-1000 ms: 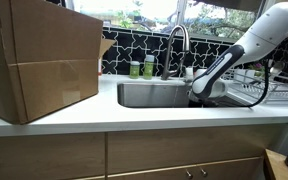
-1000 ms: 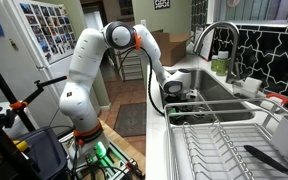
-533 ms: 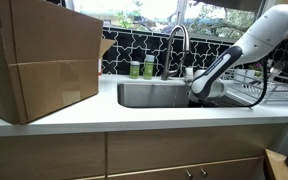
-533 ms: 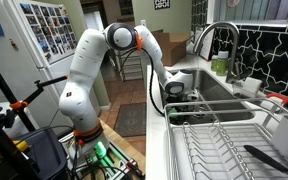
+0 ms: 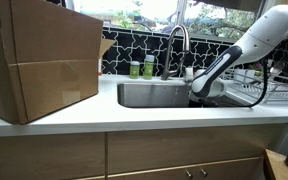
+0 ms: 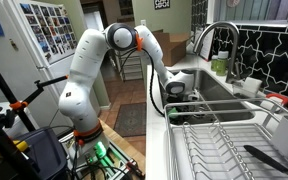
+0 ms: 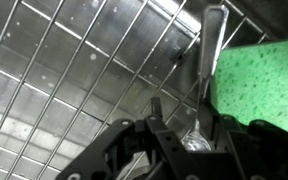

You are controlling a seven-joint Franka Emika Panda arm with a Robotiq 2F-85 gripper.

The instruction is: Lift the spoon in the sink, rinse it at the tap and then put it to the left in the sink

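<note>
While the gripper (image 7: 189,128) hung part-open astride the spoon (image 7: 211,55), holding nothing, closing might have snagged the sink grid (image 7: 74,70); the slick metal could have slipped.

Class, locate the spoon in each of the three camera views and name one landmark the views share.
Exterior view: spoon hidden inside the sink, below the claw.
Exterior view: also hidden; the claw reaches into the sink.
Wrist view: spoon right of centre, beside the green sponge, handle pointing up.
Shared landmark: the claw, seen in all three.
</note>
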